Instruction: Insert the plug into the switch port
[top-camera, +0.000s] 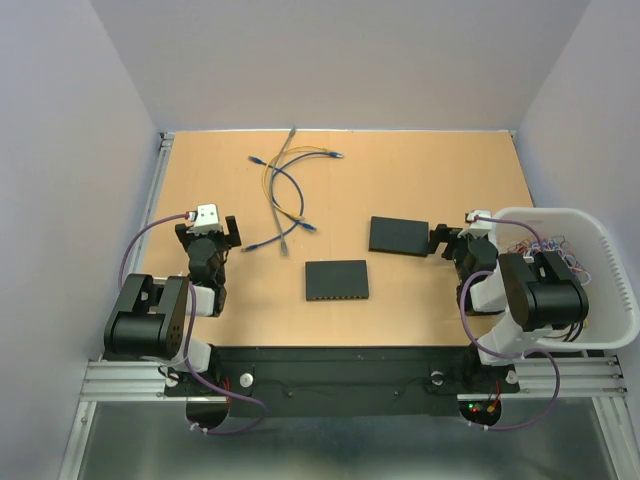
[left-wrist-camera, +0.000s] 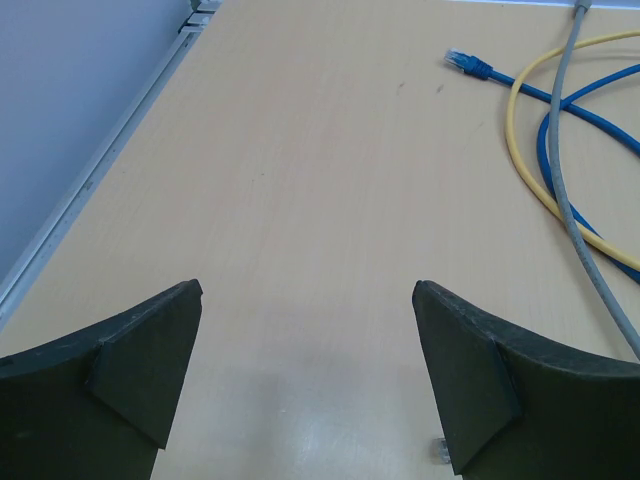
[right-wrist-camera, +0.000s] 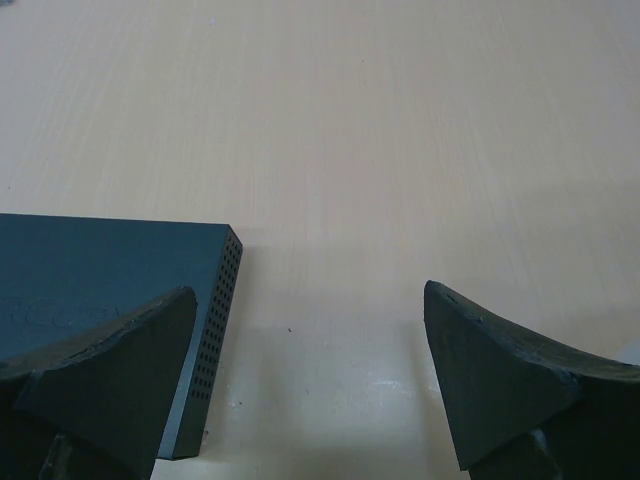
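Left gripper (top-camera: 207, 238) open, empty, left of the front switch (top-camera: 336, 280). Nearest blue plug (top-camera: 250, 245) lies between them, just right of that gripper, cable trailing up-right. Right gripper (top-camera: 447, 243), right of the switch, also open and empty, farther off.

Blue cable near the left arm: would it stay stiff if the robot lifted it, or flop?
Probably floppy: the blue cable lies in loose curves rather than straight. It looks thin, so it is likely light. The yellow cable and grey cable cross it, so lifting it may drag them along.
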